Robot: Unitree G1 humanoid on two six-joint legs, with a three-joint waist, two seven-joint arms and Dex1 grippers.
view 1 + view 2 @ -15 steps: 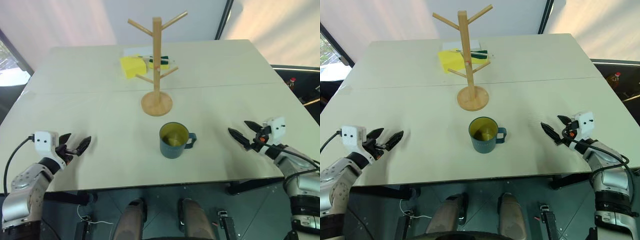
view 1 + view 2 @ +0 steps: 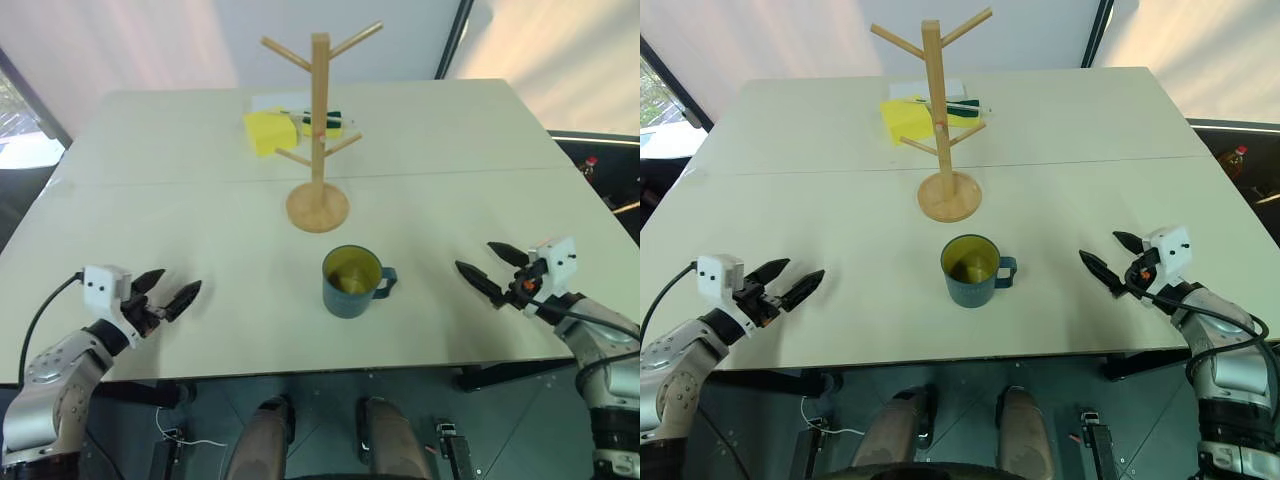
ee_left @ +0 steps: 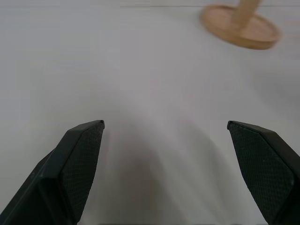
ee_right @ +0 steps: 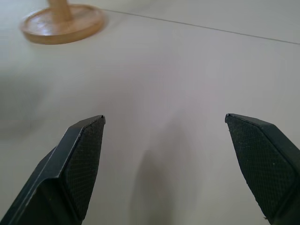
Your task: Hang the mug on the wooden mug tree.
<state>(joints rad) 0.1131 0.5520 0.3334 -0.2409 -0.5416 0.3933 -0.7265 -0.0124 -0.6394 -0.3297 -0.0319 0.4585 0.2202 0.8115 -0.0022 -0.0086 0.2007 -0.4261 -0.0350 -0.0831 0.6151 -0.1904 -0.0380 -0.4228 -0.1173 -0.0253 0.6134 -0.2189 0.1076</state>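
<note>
Mug upright on worktop, near front edge, just before wooden mug tree; handle faces robot's right. Left gripper and right gripper hover well apart from mug, jaws spread, empty. Step in hand: reach. Advise right-side approach, pinch rim opposite handle (loop must stay free for peg).
</note>
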